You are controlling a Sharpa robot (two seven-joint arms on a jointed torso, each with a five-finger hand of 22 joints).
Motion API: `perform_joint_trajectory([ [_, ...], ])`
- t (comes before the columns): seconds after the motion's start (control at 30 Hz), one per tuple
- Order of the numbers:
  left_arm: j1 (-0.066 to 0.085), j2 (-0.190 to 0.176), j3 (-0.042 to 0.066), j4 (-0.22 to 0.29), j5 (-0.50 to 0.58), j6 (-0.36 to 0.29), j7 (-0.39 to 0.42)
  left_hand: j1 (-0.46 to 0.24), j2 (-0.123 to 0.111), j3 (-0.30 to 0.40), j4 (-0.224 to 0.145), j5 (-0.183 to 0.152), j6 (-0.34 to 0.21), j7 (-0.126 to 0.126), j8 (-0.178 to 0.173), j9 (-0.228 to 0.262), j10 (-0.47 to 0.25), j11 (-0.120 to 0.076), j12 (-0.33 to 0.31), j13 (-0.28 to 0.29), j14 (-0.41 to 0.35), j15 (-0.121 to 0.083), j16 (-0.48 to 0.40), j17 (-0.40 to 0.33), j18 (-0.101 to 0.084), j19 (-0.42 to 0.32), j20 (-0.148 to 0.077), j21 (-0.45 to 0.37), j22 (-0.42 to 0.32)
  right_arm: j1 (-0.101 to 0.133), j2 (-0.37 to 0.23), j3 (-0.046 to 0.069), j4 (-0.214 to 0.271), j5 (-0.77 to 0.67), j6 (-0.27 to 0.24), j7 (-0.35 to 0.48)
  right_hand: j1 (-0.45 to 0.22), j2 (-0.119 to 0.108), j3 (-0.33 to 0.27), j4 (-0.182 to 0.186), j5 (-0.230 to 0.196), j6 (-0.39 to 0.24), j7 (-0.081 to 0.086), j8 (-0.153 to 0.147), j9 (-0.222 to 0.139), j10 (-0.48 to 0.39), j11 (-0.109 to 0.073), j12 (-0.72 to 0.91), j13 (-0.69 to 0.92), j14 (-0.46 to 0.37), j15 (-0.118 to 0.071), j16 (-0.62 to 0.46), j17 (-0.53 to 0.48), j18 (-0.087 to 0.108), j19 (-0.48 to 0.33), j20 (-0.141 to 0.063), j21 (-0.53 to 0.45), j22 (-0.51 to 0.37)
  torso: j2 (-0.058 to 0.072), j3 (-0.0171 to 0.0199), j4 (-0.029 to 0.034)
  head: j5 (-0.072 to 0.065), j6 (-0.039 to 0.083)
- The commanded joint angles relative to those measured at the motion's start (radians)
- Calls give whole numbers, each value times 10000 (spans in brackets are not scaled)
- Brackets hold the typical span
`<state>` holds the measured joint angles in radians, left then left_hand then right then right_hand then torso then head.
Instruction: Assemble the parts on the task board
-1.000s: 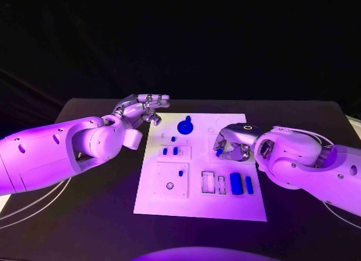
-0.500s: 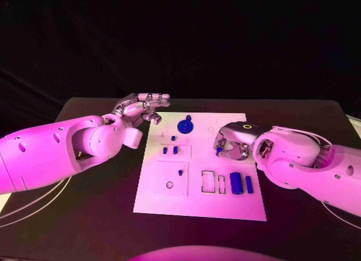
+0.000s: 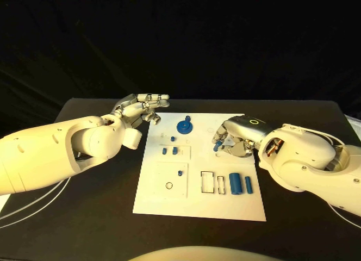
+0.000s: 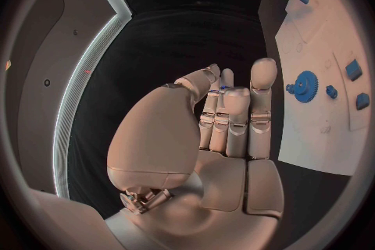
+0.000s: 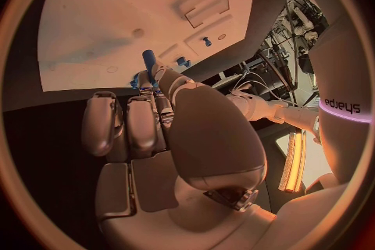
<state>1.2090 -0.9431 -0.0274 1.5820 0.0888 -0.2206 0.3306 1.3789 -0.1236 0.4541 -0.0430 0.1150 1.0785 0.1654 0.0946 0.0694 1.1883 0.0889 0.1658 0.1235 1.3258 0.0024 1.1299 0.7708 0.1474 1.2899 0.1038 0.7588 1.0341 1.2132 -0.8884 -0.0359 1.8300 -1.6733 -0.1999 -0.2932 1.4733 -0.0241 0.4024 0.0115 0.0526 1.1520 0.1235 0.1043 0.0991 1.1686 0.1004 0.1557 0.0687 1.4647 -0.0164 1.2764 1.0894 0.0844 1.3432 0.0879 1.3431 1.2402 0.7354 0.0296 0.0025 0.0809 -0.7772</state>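
Note:
The white task board point(image 3: 200, 202) lies mid-table. My right hand point(image 3: 235, 138) hovers over its right edge and pinches a small blue peg point(image 3: 218, 145) between thumb and fingers; the peg point(image 5: 149, 59) juts past the fingertips over the board point(image 5: 102, 25). My left hand point(image 3: 145, 107) hangs just off the board's far left corner, empty, fingers side by side and loosely bent. On the board sit a blue gear point(image 3: 184, 128), small blue blocks point(image 3: 169, 150), a peg in a square plate point(image 3: 180, 173) and two long blue bars point(image 3: 242, 184). The gear point(image 4: 305, 85) lies beyond the left hand's fingers.
Two empty rectangular slots point(image 3: 212, 182) lie left of the bars, and an oval hole point(image 3: 169, 185) sits in the square plate. Black table point(image 3: 86, 217) surrounds the board on all sides. Both forearms lie over the table at either side.
The right hand has shifted a little toward the far side of the board and turned slightly, still pinching the blue peg. The left hand has stayed put.

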Motion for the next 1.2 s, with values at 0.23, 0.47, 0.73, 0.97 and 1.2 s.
perform_joint_trajectory([
  [0.23,0,64,6,-11,-37,229,14,33,27,-54,9,-38,-56,-1,41,-13,-80,-10,63,9,-58,6,-50,-1,78,-60,-12,-53,-11,-151,742,-6,526,657,-250,323,-126,-111,119,22,22,78,44,-5,102,509,-390,-97,16,292,-18,34,-9,-38,68,7,56,2,6,-1,12,123,-47],
  [0.47,0,104,5,-21,-37,248,3,33,27,-54,9,-38,-56,-1,41,-13,-80,-10,63,9,-58,6,-50,-1,78,-60,-12,-53,-11,-514,1678,-62,451,610,-212,547,-145,-122,123,23,23,77,48,-7,104,509,-387,-107,16,289,-15,26,-24,-29,42,9,32,-34,10,-15,11,220,-85],
  [0.73,-1,165,5,-28,-37,278,1,33,27,-54,9,-38,-56,-1,41,-13,-80,-10,63,9,-58,6,-50,-1,78,-60,-12,-53,-11,-1159,2456,-129,41,587,-10,794,-160,-127,181,-10,33,40,66,-33,105,482,-373,-161,13,282,-5,9,-57,-14,2,17,-4,-89,29,-13,16,320,-149],
  [0.97,-5,196,5,-50,-37,291,7,33,45,-80,1,-38,-62,0,48,-12,-98,-9,90,16,-71,9,-52,-28,81,-66,-8,-83,-30,-1506,2762,-141,-321,483,199,864,-170,-131,206,-25,32,21,77,-46,104,467,-362,-187,12,281,1,7,-63,-8,-15,21,-19,-111,15,-7,3,365,-205],
  [1.2,-6,196,5,-58,-37,299,2,33,45,-80,1,-38,-62,0,48,-12,-98,-9,90,16,-71,9,-52,-28,81,-66,-8,-83,-30,-1564,2809,-144,-468,365,377,805,-174,-132,210,-27,31,19,79,-48,105,466,-361,-191,12,279,3,4,-68,-8,-18,22,-21,-113,15,5,9,386,-244],
])
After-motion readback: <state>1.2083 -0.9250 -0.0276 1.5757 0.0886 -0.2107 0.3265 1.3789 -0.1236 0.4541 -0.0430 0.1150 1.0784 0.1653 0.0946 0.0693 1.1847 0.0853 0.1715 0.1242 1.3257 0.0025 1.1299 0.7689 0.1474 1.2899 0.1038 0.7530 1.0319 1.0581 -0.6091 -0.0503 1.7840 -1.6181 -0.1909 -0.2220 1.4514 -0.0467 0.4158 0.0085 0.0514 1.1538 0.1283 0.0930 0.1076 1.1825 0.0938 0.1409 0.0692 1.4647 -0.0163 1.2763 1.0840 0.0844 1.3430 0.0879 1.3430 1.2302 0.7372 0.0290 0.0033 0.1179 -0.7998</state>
